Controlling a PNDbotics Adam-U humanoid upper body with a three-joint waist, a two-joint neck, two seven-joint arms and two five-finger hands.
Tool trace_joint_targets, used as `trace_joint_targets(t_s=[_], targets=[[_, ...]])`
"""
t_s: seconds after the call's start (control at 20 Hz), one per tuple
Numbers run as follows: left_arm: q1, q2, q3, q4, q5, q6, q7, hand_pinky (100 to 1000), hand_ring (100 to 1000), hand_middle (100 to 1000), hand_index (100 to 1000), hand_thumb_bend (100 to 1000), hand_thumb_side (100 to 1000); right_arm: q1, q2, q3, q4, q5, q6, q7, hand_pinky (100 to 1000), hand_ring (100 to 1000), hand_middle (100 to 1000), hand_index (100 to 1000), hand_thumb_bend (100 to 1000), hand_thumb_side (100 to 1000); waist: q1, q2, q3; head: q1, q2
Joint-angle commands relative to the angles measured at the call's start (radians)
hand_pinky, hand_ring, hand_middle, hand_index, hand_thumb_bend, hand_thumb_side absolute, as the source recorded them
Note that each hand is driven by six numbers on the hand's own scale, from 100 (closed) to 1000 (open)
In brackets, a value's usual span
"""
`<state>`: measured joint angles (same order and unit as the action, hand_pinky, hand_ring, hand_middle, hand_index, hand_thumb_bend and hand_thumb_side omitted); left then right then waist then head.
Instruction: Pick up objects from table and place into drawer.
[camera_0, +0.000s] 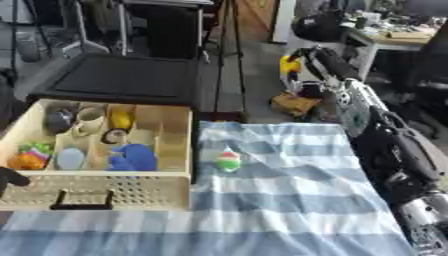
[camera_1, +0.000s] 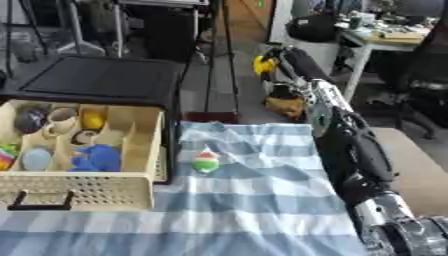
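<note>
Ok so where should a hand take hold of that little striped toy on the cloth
Probably across the small striped toy's rounded middle, coming from above. It stands alone on the striped cloth, just right of the drawer, so fingers should have room on either side.

We see a table covered with a blue-and-white striped cloth (camera_0: 280, 205) filling the lower part of both views, and off its far edge a grey floor (camera_0: 254, 75) running back into a cluttered room. On the left of the table sits the drawer's black cabinet (camera_0: 122, 77) with dark stands and metal legs (camera_0: 131, 25) behind it. Past the far right corner we note a desk (camera_1: 389, 37) with stuff on top and a brown box-like thing (camera_0: 293, 104) on the floor.
</note>
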<state>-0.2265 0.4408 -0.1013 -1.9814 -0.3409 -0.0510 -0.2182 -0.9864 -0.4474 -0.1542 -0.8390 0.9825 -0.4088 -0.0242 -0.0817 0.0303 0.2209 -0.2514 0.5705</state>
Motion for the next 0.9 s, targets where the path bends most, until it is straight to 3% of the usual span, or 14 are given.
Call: trace_joint_targets(t_s=[0.05, 0.5, 0.9], targets=[[-0.006, 0.024, 0.009, -0.019, -0.003, 0.004, -0.001, 199, 100, 100, 602, 248, 1000, -0.031, -0.017, 0.051, -0.072, -0.074, -0.061, 0.025, 100, 100, 100, 156, 100, 100, 0.005, -0.013, 0.002, 0.002, 0.008], [-0.008, 0.022, 0.009, -0.019, -0.002, 0.005, -0.005, 200, 100, 100, 603, 249, 1000, -0.037, 0.059, 0.224, -0.184, -0.269, -0.241, 0.127, 100, 100, 100, 170, 100, 100, 0.009, -0.016, 0.01, -0.006, 0.007], [-0.007, 0.018, 0.01, -0.019, 0.001, 0.003, -0.006, 200, 100, 100, 603, 249, 1000, -0.057, 0.165, 0.321, -0.231, -0.384, -0.32, 0.254, 100, 100, 100, 176, 100, 117, 0.018, -0.018, 0.012, -0.01, 0.008]])
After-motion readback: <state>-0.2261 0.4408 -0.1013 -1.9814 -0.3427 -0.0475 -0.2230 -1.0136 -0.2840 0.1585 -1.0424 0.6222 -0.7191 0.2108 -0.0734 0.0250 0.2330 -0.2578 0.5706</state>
